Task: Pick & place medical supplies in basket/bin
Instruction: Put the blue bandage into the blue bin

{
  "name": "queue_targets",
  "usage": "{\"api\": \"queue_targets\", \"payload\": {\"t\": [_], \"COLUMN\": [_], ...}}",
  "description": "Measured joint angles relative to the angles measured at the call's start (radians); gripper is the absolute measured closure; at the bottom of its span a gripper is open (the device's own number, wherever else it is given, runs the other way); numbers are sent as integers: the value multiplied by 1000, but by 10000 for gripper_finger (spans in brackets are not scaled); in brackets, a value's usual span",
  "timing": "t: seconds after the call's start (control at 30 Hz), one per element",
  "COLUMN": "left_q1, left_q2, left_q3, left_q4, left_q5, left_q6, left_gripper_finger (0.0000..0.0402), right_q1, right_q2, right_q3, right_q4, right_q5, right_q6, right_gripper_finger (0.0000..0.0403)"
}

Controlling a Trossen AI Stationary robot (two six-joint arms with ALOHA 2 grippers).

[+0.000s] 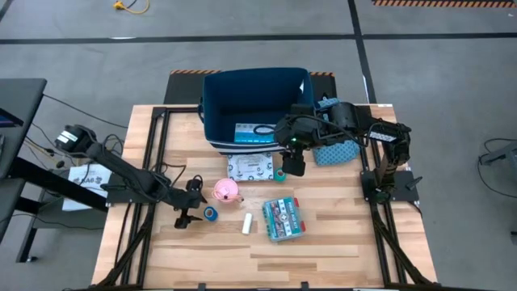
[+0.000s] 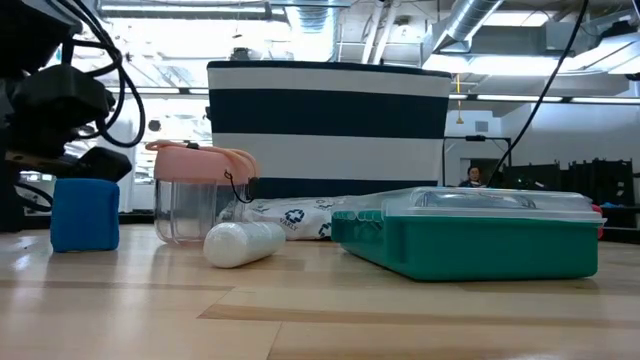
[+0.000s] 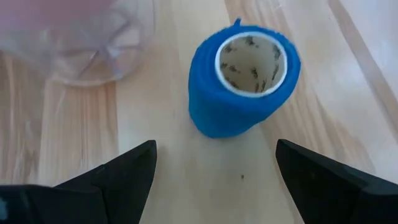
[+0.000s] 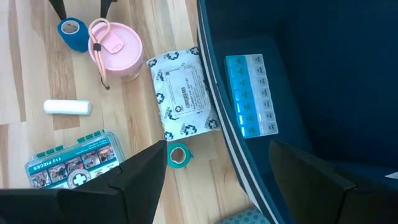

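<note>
on the wooden counter (image 1: 323, 250), the blue tape roll (image 3: 242, 81) is framed by the wide-spread left end effector (image 3: 214, 171); the right end effector (image 4: 217, 165) is held wide above the bin (image 4: 311, 74).

Likely industrial lab or workshop: exposed ceiling ducts (image 2: 480, 20), concrete floor (image 1: 242, 20), hazard-striped tape (image 1: 436, 2)

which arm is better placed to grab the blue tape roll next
Left. The left gripper is open right beside the blue tape roll, which sits between its fingers in the wrist view. The right gripper hangs by the bin.
</note>
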Motion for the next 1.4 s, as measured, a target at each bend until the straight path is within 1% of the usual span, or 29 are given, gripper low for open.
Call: {"api": "queue_targets", "payload": {"t": [0.33, 0.87, 1.27, 1.4], "left_q1": [6, 10, 20, 20], "left_q2": [98, 237, 243, 243], "left_q3": [0, 0, 0, 0], "left_q4": [126, 313, 349, 351], "left_q5": [2, 14, 5, 2], "left_q6": [39, 51, 95, 103], "left_gripper_finger": [83, 83, 84, 96], "right_q1": [0, 0, 0, 0], "right_q2": [0, 0, 0, 0], "right_q3": [0, 0, 0, 0], "right_q4": [0, 0, 0, 0], "right_q5": [0, -2, -3, -3], "right_q6": [0, -1, -2, -4], "right_gripper_finger": [127, 127, 127, 127]}}
